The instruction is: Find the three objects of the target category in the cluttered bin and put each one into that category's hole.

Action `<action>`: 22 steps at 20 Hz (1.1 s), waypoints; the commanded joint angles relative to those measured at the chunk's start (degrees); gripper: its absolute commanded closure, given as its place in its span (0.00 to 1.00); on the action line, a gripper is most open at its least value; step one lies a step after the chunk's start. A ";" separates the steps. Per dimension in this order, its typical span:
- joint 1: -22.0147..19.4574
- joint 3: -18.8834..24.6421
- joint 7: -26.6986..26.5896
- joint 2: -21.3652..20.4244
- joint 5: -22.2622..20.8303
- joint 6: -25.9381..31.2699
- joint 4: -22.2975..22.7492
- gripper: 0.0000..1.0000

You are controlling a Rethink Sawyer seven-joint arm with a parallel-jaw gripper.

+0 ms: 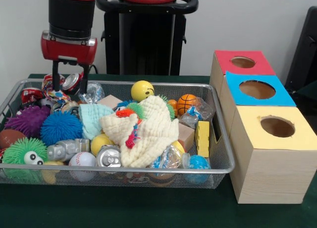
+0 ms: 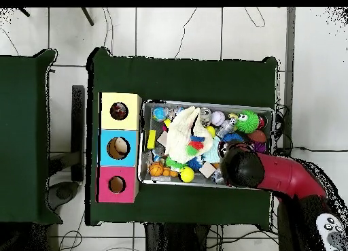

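The gripper (image 1: pixel 69 91) hangs over the far corner of the bin (image 1: pixel 218 168), at the end farthest from the boxes, its two black fingers (image 1: pixel 55 75) spread apart and lowered to the level of the clutter. Between and just below them lies a small spotted cloth (image 1: pixel 55 93), white with coloured dots, beside a crushed can (image 1: pixel 72 82); nothing appears pinched yet. From above, the arm's head covers that same corner, so the contact itself cannot be seen. The yellow box (image 1: pixel 272 161) and its hole (image 1: pixel 277 126) stand outside the bin's opposite end, so any carry must cross the full length of the bin, over the big cream cloth (image 1: pixel 148 134) heaped in the middle. The other two spotted pieces are not plainly visible in the pile; the cream cloth may be hiding them.
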 commanded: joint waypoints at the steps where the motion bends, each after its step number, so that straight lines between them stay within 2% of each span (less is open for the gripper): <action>1: -0.57 6.60 -5.04 0.65 -4.39 2.00 3.71 0.00; 10: 1.02 2.66 -3.73 2.04 -10.88 1.48 0.70 0.00; 22: -0.82 2.87 -3.82 1.17 -14.67 2.83 0.38 0.00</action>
